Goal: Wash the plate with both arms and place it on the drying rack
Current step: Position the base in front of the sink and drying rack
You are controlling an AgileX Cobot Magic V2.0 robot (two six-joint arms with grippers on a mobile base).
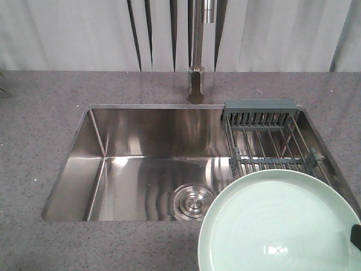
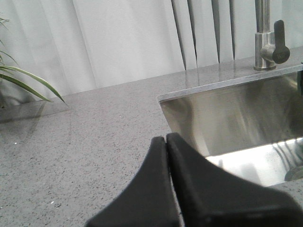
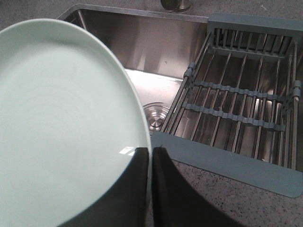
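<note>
A pale green plate (image 1: 279,226) is held up over the front right corner of the sink (image 1: 90,169). My right gripper (image 3: 149,156) is shut on the plate's rim (image 3: 71,118), one finger on each face; only a black tip of it (image 1: 355,236) shows in the front view. My left gripper (image 2: 166,140) is shut and empty, over the grey counter (image 2: 94,142) left of the sink (image 2: 227,113). The grey drying rack (image 1: 271,138) spans the sink's right end, also in the right wrist view (image 3: 241,94). The steel faucet (image 1: 196,56) stands behind the sink.
The round drain (image 1: 193,201) sits in the sink floor near the plate's edge. The faucet's black lever (image 2: 279,42) shows in the left wrist view. Plant leaves (image 2: 23,82) reach in at the far left. A white curtain (image 1: 67,34) hangs behind the counter.
</note>
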